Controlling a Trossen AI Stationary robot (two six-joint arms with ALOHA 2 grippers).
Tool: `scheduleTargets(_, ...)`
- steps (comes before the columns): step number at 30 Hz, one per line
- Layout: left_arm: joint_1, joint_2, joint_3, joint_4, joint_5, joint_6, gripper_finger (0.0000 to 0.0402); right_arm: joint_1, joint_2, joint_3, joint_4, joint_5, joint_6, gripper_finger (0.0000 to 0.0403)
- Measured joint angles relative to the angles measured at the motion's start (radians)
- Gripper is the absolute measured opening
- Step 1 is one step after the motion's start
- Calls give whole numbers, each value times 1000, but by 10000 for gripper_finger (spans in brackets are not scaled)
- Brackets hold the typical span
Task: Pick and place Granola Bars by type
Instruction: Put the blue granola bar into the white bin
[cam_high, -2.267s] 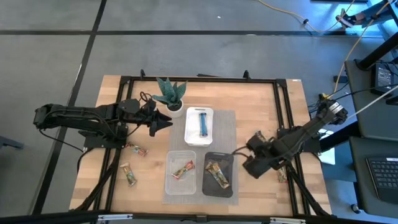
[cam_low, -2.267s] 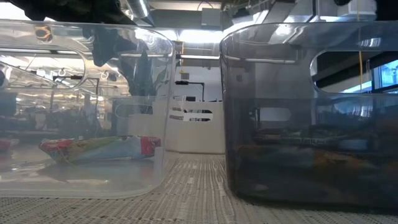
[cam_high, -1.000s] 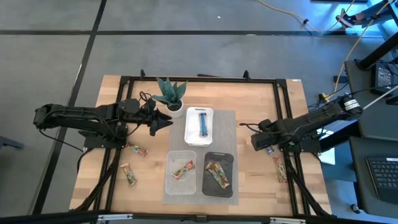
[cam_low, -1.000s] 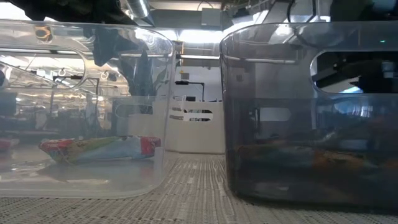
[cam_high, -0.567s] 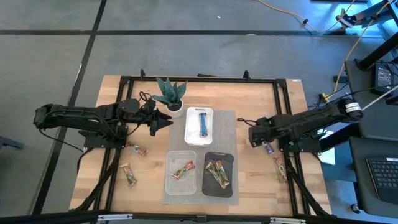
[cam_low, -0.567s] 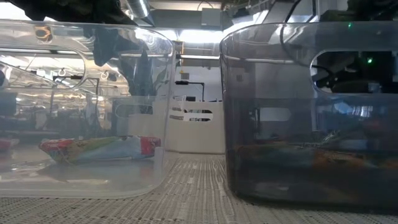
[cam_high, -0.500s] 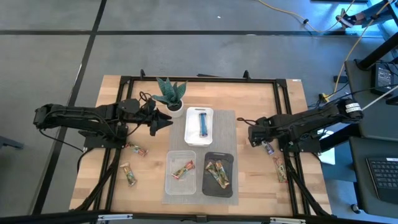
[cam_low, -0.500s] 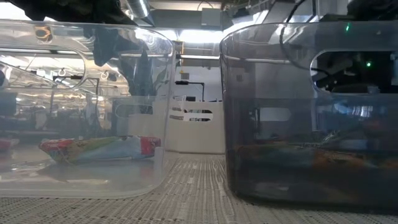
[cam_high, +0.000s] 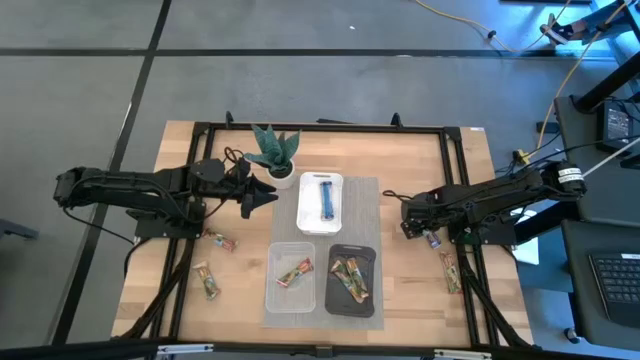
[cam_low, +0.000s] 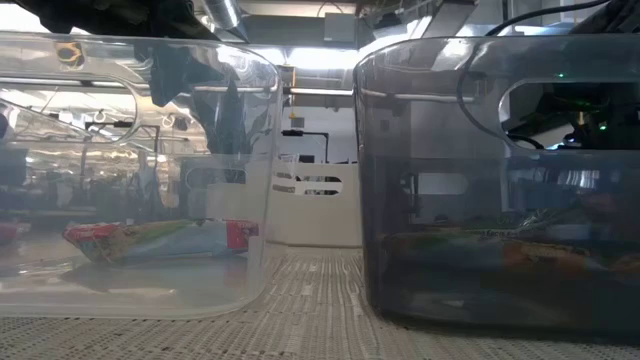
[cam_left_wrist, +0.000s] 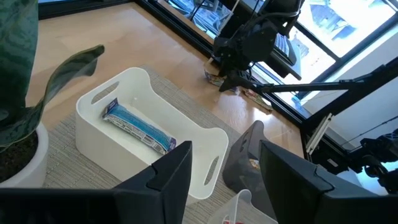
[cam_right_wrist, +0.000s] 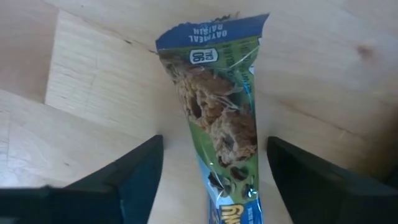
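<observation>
The pick step is in hand. The right tool (cam_high: 428, 236) is being lowered over a blue-and-green granola bar (cam_right_wrist: 221, 134) lying flat on the bare desk (cam_high: 410, 165), just off the right edge of the grey mat (cam_high: 372, 250). In the right wrist view the two fingers (cam_right_wrist: 121, 174) are seen spread apart on either side of the wrapper, with wood showing between each finger and the bar — so the tool is being held released, nothing grasped yet.

The left tool (cam_high: 268, 195) is being kept waiting near the potted plant (cam_high: 276, 152), beside the white tray (cam_high: 305, 212); its fingers are seen parted in its own wrist view, with nothing between them.

Sorting is judged to be partly done. One blue bar (cam_high: 325, 198) is lying in the white tray, one red-and-green bar (cam_high: 294, 274) in the clear tray (cam_high: 275, 297), and bars (cam_high: 349, 279) in the black tray (cam_high: 364, 305). Loose bars are still lying on the desk: two (cam_high: 221, 241) (cam_high: 207, 281) at the left and one (cam_high: 451, 270) at the right, near the frame rail.

For the next move, the fingers would need to be closed across the bar's narrow width and the bar lifted clear. By its blue wrapper, the white tray is judged the likely destination — though the green panel leaves this uncertain.
</observation>
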Motion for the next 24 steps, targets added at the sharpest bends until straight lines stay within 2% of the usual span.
scheduleTargets(10,0,0,0,0,-4,0,178,0,1,1,1,10,-2,194)
scheduleTargets(24,0,0,0,0,-3,0,176,0,2,0,1,16,1,126)
